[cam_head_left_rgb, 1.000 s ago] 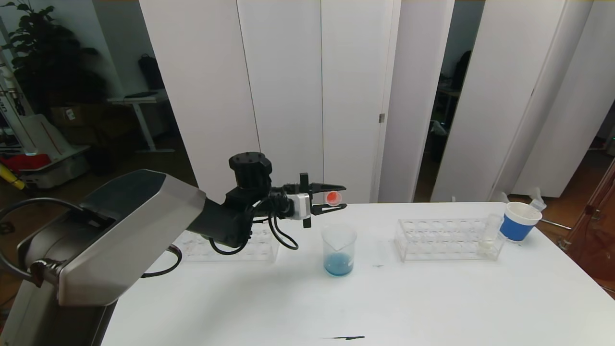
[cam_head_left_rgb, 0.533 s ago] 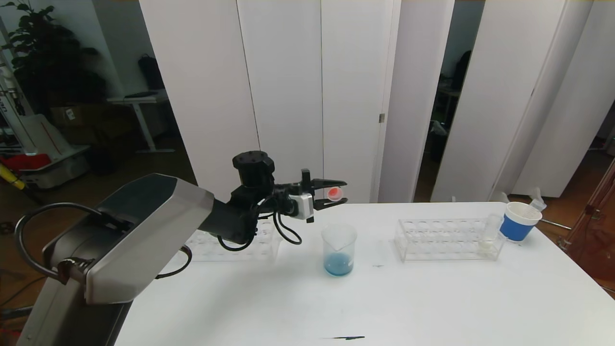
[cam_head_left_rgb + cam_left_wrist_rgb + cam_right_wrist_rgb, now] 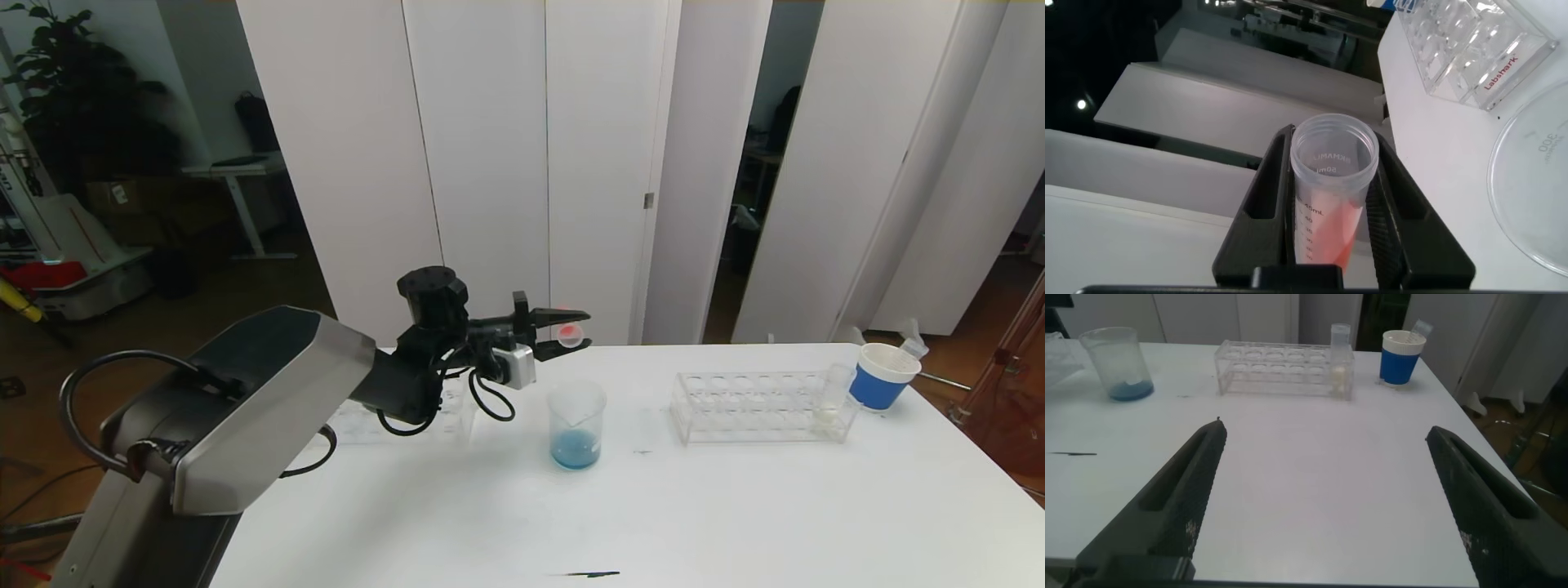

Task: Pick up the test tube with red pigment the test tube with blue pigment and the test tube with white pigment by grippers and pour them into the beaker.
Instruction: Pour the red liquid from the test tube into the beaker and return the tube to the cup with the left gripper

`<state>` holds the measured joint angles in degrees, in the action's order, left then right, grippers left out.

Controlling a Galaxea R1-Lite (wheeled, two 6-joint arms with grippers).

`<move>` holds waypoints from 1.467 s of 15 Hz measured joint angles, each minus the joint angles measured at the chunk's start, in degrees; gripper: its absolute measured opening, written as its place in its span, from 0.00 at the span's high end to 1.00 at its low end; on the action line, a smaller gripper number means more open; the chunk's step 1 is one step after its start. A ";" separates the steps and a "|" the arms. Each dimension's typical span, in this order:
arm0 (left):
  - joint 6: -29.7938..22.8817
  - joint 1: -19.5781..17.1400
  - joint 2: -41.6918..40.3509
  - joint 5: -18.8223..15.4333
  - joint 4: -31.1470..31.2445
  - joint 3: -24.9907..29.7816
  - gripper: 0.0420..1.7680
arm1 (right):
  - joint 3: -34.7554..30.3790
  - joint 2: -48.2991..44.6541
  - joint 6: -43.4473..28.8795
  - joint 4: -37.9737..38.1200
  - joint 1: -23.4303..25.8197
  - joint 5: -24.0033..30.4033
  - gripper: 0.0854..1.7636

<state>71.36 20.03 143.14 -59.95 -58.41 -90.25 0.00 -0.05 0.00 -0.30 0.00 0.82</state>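
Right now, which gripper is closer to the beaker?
Left. The left gripper hangs just above the beaker, gripping a red tube. The right gripper is parked low, well off.

The tabletop is a smooth, matt white surface with a soft sheen under the lights. At its middle the beaker looks like clear, glossy glass or plastic, its wall faintly printed with markings. Toward three o'clock the tube rack is transparent, hard plastic with bright, polished edges, and past it the cup looks like matt paper, white above a blue band. The left tool has matt black plastic-looking fingers clamping a translucent, slightly frosted plastic tube with printed graduations. The left arm's shell is brushed, satin silver. The right tool's fingers are dull dark grey and faintly scuffed.
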 joint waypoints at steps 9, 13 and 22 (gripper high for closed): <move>0.44 0.55 1.97 0.45 -4.40 0.80 0.69 | 0.00 0.00 0.00 -0.02 0.00 0.02 0.01; 0.49 0.55 3.19 0.48 -7.85 -0.29 0.69 | 0.00 0.00 -0.02 0.00 0.00 0.00 0.01; 2.32 0.55 4.11 0.98 -9.35 -0.60 0.69 | 0.00 0.00 0.00 0.00 0.00 0.00 0.01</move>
<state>73.68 20.58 147.25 -58.98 -67.76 -90.84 0.00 -0.05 0.00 -0.30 0.00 0.82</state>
